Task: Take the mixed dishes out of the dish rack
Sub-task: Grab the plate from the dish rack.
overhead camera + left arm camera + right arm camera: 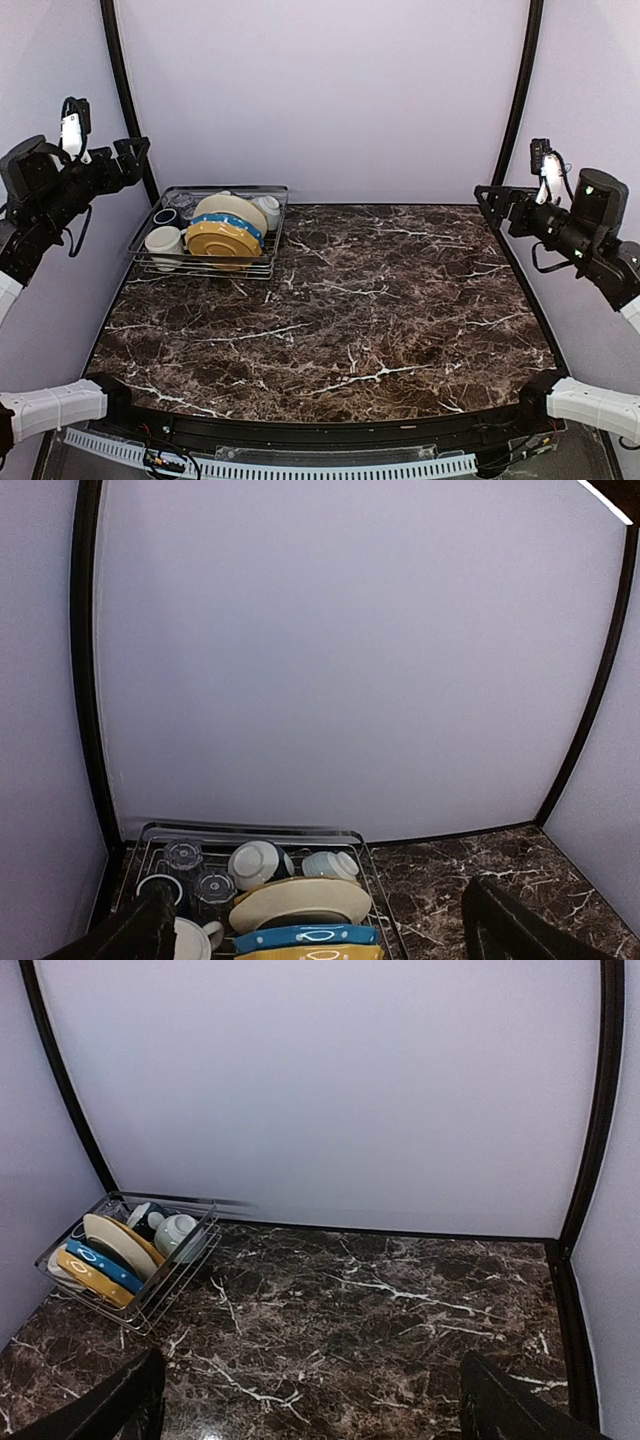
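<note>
The dish rack [273,232] of silver wire stands at the table's far left. In it, on edge, are a yellow plate [222,242], a blue plate [232,225] and a cream plate [232,208]. A white bowl [267,210], a cream mug [163,242], a dark blue mug [166,216] and clear glass tumblers [184,855] are beside them. My left gripper [138,150] is open and empty, raised left of and above the rack. My right gripper [487,197] is open and empty, raised at the far right. The right wrist view shows the rack [160,1285] far to the left.
The dark marble tabletop [380,300] stretches from the rack to the right edge. Black curved frame posts [128,100] stand at the back corners before lilac walls. A second pale ribbed bowl [332,864] lies on its side at the rack's back.
</note>
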